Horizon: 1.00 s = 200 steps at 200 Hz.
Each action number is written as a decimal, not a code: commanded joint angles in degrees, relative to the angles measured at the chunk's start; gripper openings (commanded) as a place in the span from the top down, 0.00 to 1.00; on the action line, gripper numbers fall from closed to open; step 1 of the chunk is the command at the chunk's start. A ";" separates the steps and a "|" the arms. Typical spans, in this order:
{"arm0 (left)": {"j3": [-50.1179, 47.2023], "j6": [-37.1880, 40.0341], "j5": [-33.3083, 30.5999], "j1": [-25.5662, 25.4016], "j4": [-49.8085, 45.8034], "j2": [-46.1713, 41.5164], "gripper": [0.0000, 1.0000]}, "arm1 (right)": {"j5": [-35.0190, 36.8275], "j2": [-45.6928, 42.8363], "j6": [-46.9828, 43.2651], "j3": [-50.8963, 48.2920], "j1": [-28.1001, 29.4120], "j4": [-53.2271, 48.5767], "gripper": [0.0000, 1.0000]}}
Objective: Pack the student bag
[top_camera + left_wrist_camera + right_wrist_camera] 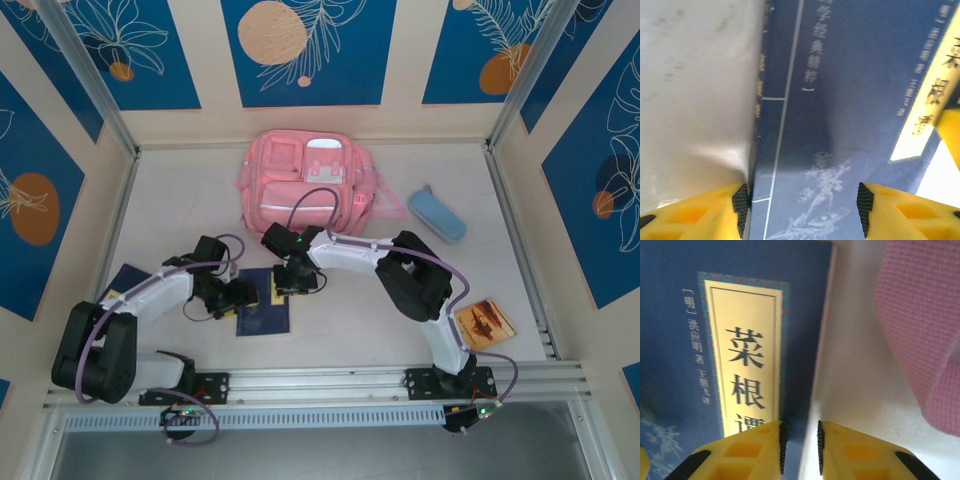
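The student bag [305,180], a large pink backpack, lies flat at the back of the table; its pink fabric [920,330] fills the right of the right wrist view. In front of it a dark blue book [262,305] with a yellow title label lies flat. My left gripper [240,296] [802,205] is open wide low over the book [840,100], one finger beyond its spine edge, the other above the cover. My right gripper [295,280] [801,445] hangs at the book's [690,340] far right corner, its jaws a narrow gap apart astride the cover's edge, holding nothing.
A light-blue pencil case [437,214] lies right of the bag. A brown-covered book [487,322] sits near the right arm's base, and a blue flat item [122,280] lies under the left arm. Metal rails line both sides of the table [180,200].
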 commanded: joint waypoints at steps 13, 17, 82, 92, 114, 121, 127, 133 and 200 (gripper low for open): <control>0.52 -2.75 12.24 0.02 6.58 -5.53 0.43 | -0.80 1.48 -0.26 -1.82 -0.45 0.38 0.73; 0.51 -3.36 13.26 -0.01 7.42 -6.09 0.43 | -0.82 1.48 -0.26 -1.90 -0.59 0.45 0.73; 0.02 -8.22 18.09 0.00 13.52 -4.88 0.46 | -0.93 1.22 0.37 -3.11 -1.02 0.94 0.73; -0.63 -10.29 19.47 0.14 16.32 -4.63 0.47 | -0.82 1.04 0.36 -3.23 -1.11 1.03 0.73; -0.92 -12.80 20.14 0.14 18.99 -4.23 0.49 | -0.82 0.97 0.50 -3.60 -1.29 1.11 0.73; -0.68 -12.95 19.89 0.14 18.97 -4.03 0.49 | -0.82 0.95 0.54 -3.62 -1.33 1.12 0.73; -0.53 -12.77 19.42 0.17 18.72 -3.87 0.50 | -0.75 0.95 0.47 -3.69 -1.34 1.12 0.73; -0.34 -12.38 18.83 0.12 18.01 -3.67 0.50 | -0.65 0.97 0.55 -3.68 -1.36 1.05 0.74; 0.46 -4.79 5.15 0.14 6.92 -0.57 0.47 | 2.61 2.42 0.46 -4.43 -1.55 -1.51 0.86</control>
